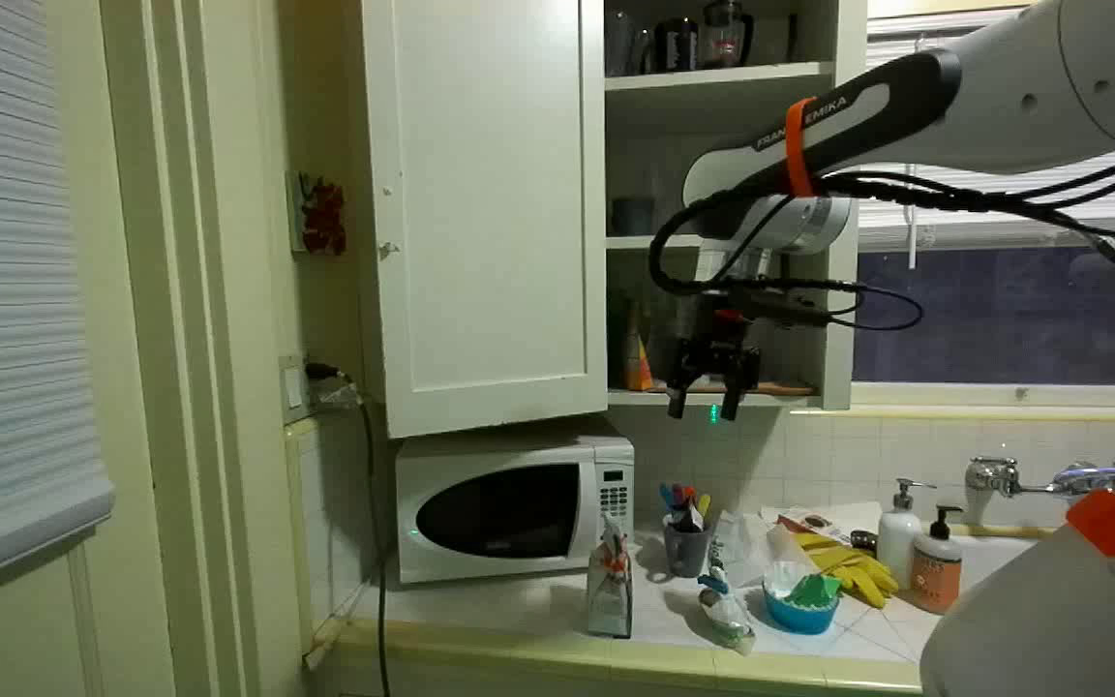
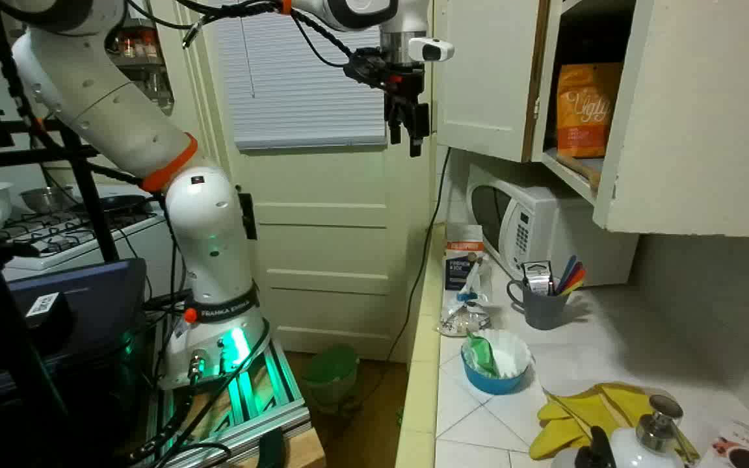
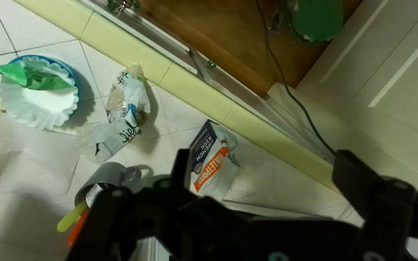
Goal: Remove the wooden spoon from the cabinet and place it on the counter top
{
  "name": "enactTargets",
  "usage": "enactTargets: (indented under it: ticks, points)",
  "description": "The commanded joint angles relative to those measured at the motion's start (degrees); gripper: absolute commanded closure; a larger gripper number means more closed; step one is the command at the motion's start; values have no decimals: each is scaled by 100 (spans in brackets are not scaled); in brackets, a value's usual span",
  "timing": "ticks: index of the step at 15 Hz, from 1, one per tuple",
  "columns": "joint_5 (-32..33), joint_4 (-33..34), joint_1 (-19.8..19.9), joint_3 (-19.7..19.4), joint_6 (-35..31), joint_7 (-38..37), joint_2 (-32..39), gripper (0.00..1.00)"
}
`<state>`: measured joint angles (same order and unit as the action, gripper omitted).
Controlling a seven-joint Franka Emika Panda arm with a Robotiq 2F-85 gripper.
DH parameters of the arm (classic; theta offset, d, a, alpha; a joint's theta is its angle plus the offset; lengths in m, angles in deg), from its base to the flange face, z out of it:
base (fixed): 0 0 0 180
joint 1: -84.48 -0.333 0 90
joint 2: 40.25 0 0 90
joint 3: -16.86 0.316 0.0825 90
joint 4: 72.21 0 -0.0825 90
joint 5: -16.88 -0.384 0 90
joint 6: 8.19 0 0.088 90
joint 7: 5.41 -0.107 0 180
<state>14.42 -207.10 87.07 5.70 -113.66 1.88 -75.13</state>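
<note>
The wooden spoon (image 1: 790, 389) lies flat along the lowest shelf of the white cabinet (image 1: 490, 213); part of it is behind my gripper in that exterior view. Its end also shows on the shelf (image 2: 579, 169) in front of an orange bag. The cabinet doors stand open. My gripper (image 1: 704, 407) points down, open and empty, in front of the cabinet opening. It also shows in an exterior view (image 2: 407, 144) and in the wrist view (image 3: 265, 163), with its fingers wide apart above the counter top (image 3: 267, 174). The spoon is out of the wrist view.
A microwave (image 1: 499, 513) stands under the cabinet. On the counter are a Bulletproof bag (image 3: 210, 163), a grey mug of utensils (image 2: 543, 305), a blue bowl (image 2: 495, 380), yellow gloves (image 2: 599, 409) and soap bottles (image 1: 935, 561). The orange bag (image 2: 586, 110) stands on the shelf.
</note>
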Motion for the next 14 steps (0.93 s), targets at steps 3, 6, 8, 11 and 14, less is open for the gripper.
enactTargets:
  ticks: [3, 6, 8, 11, 14]
  points:
    - [-53, 11, 105, 79, 12, 49, 16, 0]
    - [-53, 11, 105, 79, 12, 49, 16, 0]
    - [-53, 11, 105, 79, 12, 49, 16, 0]
    - [-280, 154, 224, 148, -541, -567, 139, 0]
    - [-491, 679, 349, 108, -949, -1062, 550, 0]
